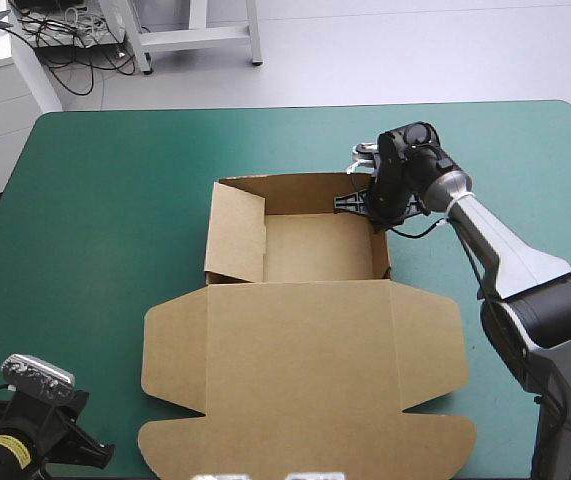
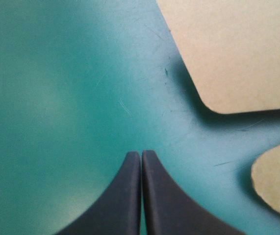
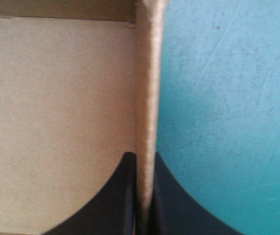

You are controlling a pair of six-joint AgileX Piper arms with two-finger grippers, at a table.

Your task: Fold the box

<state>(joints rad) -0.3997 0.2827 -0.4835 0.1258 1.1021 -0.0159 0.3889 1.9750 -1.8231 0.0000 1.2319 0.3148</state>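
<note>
The box (image 1: 305,340) sits about mid-table on the teal-green cover (image 1: 95,200), a little toward the near edge. Its far half is an open tray with the back wall and right wall (image 1: 380,250) upright and the floor bare. The lid lies flat on the near side, rounded flaps out to either side. The left side panel (image 1: 235,235) stands but seems to lean in over the floor; from the high view I cannot say whether it is tucked. My right gripper (image 1: 363,203) is at the right wall, close to the tray's far right corner, reaching in from the table's right side. Its wrist view shows the black fingers (image 3: 125,196) all but closed, with the wall's top edge pinched between them, tray floor on one side and cover on the other. My left gripper (image 2: 141,152) sits low near the table's near left corner, well apart from the tray. Its tips are pressed together to a point, holding nothing, over bare cover. Ahead of it and off to one side, two rounded flap corners (image 2: 238,49) lie flat.
</note>
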